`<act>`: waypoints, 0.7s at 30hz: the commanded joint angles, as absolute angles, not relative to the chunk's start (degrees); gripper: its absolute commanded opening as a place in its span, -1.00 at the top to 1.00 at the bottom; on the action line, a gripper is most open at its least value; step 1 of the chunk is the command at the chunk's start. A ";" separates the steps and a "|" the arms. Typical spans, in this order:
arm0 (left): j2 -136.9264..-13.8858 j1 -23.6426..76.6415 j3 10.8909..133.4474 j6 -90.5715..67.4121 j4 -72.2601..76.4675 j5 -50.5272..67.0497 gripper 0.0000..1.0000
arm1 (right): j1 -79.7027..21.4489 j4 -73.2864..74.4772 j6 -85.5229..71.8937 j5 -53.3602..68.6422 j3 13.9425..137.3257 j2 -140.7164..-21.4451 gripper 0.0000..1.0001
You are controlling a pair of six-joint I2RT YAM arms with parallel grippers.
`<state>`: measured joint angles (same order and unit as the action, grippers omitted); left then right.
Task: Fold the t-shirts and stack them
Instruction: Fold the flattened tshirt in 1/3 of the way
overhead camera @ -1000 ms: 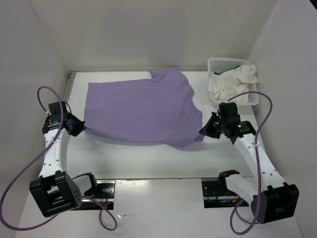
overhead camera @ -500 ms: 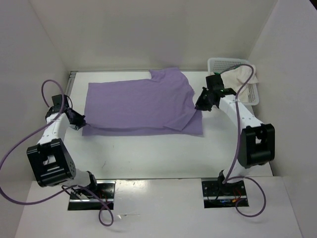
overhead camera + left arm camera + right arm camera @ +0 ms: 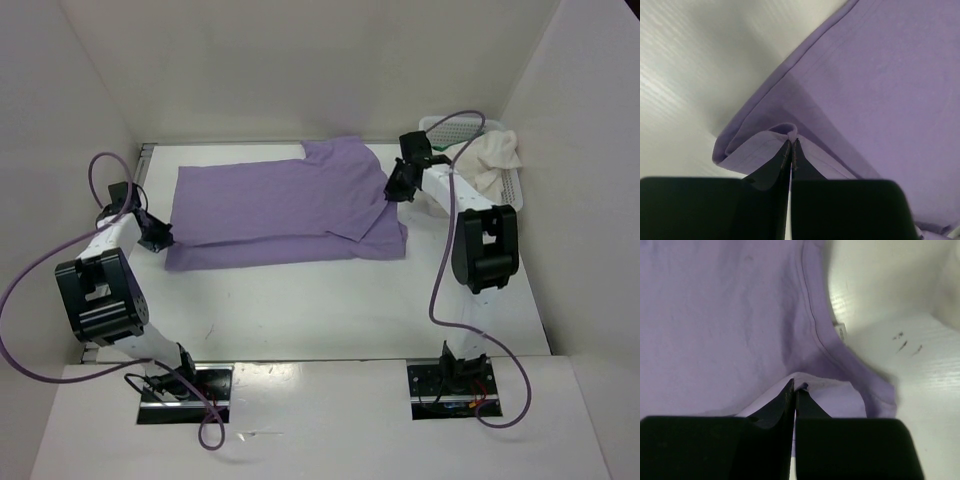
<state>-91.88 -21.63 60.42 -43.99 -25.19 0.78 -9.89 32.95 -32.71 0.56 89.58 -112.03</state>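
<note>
The lavender t-shirt (image 3: pixel 280 205) lies spread on the white surface (image 3: pixel 300 310), in the middle and toward the far wall. Its sleeve and collar side points to the right. Along the near edge the cloth is doubled, so a second layer rests on the first there.

The left arm (image 3: pixel 98 298) reaches to the left near corner of the shirt. The left jaws are clenched on the cloth. In the left wrist view the two dark tips meet on a small fold of the hem, and the lavender t-shirt (image 3: pixel 880 75) runs away from them to the upper right, one layer over another.

The right arm (image 3: pixel 483 245) reaches to the right side of the shirt, just below the sleeve. The right jaws are also clenched on the cloth. In the right wrist view they pinch a paler fold of the lavender t-shirt (image 3: pixel 715 305), and a small white label (image 3: pixel 840 331) shows beside the seam, at the edge of the cloth.

At the far right corner stands a white mesh basket (image 3: pixel 440 126). The off-white t-shirt (image 3: pixel 490 155) is heaped in it and hangs over its rim. A small green spot beside this heap is perhaps the green shirt, but the right arm covers most of that place.
</note>
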 commanded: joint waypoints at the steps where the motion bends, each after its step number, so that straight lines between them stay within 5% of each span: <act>1: -94.21 -22.06 64.24 -44.91 -22.06 0.78 1.00 | -10.37 31.02 -31.38 -1.41 96.22 -114.43 0.99; 8: -100.19 -22.06 67.32 -44.91 -20.74 0.01 0.80 | -10.37 31.64 -31.38 -1.93 102.29 -121.28 0.99; 10: -101.43 -22.06 68.20 -44.38 -20.74 0.00 0.54 | -10.37 32.34 -31.38 -1.93 104.15 -123.39 0.85; 14: -97.67 -22.06 69.52 -43.15 -21.27 2.19 -0.04 | -10.37 30.95 -31.38 -0.45 103.37 -121.21 0.26; 19: -86.85 -22.06 66.98 -42.54 -23.29 2.90 -0.19 | -10.37 28.57 -31.38 0.62 93.89 -107.87 -0.06; 21: -82.63 -22.06 61.48 -42.54 -23.29 6.65 -0.19 | -10.37 26.56 -32.69 0.62 85.40 -103.12 0.12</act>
<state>-89.69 -21.69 65.91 -43.46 -22.85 2.74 -9.89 30.68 -31.83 0.82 92.75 -113.69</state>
